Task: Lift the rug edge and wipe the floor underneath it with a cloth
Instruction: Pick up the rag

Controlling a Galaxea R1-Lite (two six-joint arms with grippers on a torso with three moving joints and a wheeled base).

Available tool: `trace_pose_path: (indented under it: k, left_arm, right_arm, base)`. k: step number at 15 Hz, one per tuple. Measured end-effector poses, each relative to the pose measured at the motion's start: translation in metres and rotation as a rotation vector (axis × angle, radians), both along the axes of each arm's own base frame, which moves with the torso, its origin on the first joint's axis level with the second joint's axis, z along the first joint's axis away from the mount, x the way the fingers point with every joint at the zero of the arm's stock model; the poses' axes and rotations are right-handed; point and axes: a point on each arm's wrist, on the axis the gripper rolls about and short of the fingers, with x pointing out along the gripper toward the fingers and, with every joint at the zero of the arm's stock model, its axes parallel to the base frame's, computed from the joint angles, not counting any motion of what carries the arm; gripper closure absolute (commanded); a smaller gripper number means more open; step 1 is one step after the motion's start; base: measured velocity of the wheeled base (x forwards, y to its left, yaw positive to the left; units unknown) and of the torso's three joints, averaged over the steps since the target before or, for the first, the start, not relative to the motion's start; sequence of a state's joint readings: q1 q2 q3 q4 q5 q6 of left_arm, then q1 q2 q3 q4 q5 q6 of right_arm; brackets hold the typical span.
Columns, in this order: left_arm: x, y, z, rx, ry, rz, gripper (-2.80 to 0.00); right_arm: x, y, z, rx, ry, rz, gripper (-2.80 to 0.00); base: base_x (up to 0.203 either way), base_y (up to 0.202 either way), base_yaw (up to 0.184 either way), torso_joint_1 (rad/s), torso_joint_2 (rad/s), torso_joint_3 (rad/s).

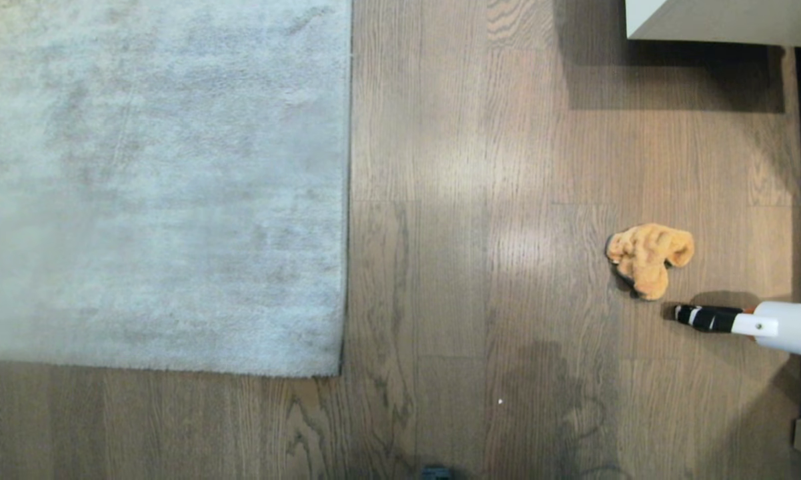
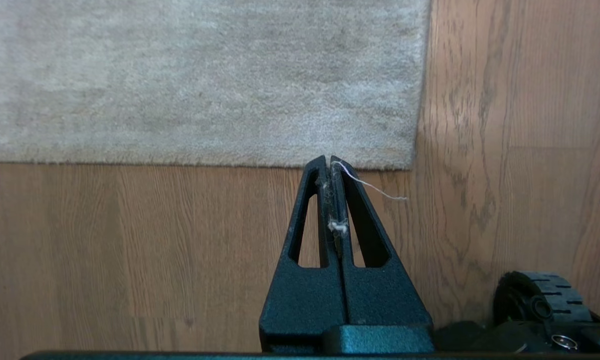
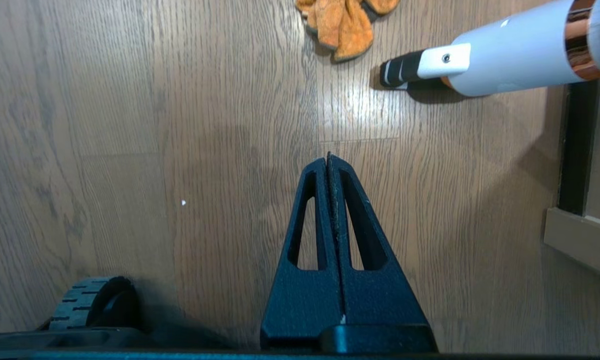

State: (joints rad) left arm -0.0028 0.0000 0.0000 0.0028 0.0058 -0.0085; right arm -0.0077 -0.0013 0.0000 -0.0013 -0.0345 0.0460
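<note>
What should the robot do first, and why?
Probably open the right pincer and reach for the cloth. The cloth lies crumpled on the floor on the robot's right side, away from the rug edge, which lies flat. Both pincers are shut and hold nothing, the left pincer near the rug's corner, so wiping cannot start without the cloth.

Both grippers (image 2: pixel 329 161) (image 3: pixel 328 157) — jaws together
</note>
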Motion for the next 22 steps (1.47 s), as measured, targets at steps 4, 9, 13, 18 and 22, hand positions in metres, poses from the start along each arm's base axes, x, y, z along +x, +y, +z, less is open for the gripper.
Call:
trace_pose_path:
  k: [4,9,13,18,22]
  left_arm:
    - [0.0000,0.0000,0.0000,-0.001,0.000,0.001,0.00]
    - [0.0000,0.0001,0.0000,-0.007,0.000,0.004,0.00]
    - [0.0000,0.0001,0.0000,-0.007,0.000,0.005,0.00]
    - [0.0000,0.0001,0.0000,-0.010,0.000,0.006,0.00]
    - [0.0000,0.0001,0.0000,-0.010,0.000,0.005,0.00]
  right_arm:
    - [0.0000,0.0000,0.0000,0.000,0.000,0.000,0.00]
    - [0.0000,0.0000,0.0000,0.000,0.000,-0.001,0.00]
    - [0.0000,0.0000,0.0001,0.000,-0.001,-0.001,0.00]
    - [0.0001,0.0000,0.0001,0.000,0.000,-0.001,0.00]
    - [0.0001,0.0000,0.0001,0.000,0.001,-0.001,0.00]
  base:
    - [0.000,0.000,0.000,0.002,0.00,-0.196]
    - [0.000,0.000,0.000,0.003,0.00,-0.199]
    - [0.000,0.000,0.000,0.002,0.00,-0.196]
    - [0.000,0.000,0.000,0.002,0.00,-0.170]
    - [0.000,0.000,0.000,0.004,0.00,-0.020]
